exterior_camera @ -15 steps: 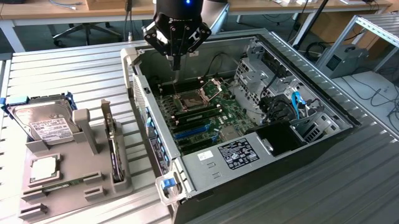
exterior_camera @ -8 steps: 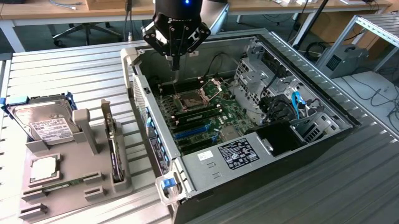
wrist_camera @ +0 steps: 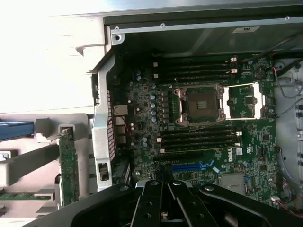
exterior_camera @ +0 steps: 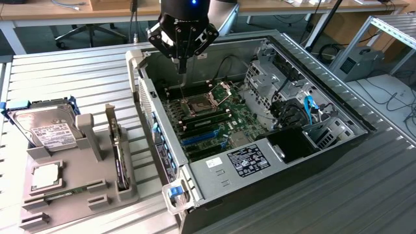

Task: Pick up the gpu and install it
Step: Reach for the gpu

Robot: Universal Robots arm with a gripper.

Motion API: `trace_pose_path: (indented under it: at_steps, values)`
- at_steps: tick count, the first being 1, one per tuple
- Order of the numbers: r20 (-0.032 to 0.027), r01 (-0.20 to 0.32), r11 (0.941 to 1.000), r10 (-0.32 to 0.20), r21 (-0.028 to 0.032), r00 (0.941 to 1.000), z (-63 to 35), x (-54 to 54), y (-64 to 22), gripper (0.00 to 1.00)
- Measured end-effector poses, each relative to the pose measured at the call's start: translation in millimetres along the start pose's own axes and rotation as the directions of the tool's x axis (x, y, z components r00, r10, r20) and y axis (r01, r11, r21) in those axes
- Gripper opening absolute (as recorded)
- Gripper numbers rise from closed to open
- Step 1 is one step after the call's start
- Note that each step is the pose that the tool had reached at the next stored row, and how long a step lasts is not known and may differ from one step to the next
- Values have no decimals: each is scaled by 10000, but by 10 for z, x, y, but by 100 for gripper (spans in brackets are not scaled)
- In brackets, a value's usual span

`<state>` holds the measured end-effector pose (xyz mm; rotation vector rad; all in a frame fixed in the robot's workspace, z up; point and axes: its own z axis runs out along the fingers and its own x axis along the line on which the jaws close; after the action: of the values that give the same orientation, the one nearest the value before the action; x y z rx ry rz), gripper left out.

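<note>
The claw (exterior_camera: 183,69) hangs above the open computer case (exterior_camera: 148,100), its fingers pressed together into one narrow tip with nothing between them. It points down at the part of the motherboard (exterior_camera: 217,122) that carries the open processor socket (exterior_camera: 198,102), toward the far edge of the table (exterior_camera: 85,73), and touches nothing inside the case. In the wrist view the claw (wrist_camera: 164,201) shows as black linkages above the same board, with the socket (wrist_camera: 199,101) flanked by rows of dark memory slots and a blue expansion slot (wrist_camera: 189,166) closer to the claw.

The gpu (exterior_camera: 116,146) is not in the case. It stands on its long edge in a grey holder (exterior_camera: 85,165) that lies on the table at the exterior view's left, between the case wall and the table's edge on that side. The card sits in the slot of the holder nearest the case, its silver bracket end pointing toward the far edge of the table. In the wrist view its green board (wrist_camera: 69,165) stands just outside the case's grey rear panel. The claw is well apart from it.

A silver hard drive (exterior_camera: 40,127) with a white label rests in the same holder, on the side away from the case.
</note>
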<state>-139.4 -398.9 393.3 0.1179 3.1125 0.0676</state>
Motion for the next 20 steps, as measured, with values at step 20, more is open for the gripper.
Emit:
trace_pose_path:
  at_steps: [20]
  values:
    - [0,0,10000,0,0,10000,-1,64,-5,11]
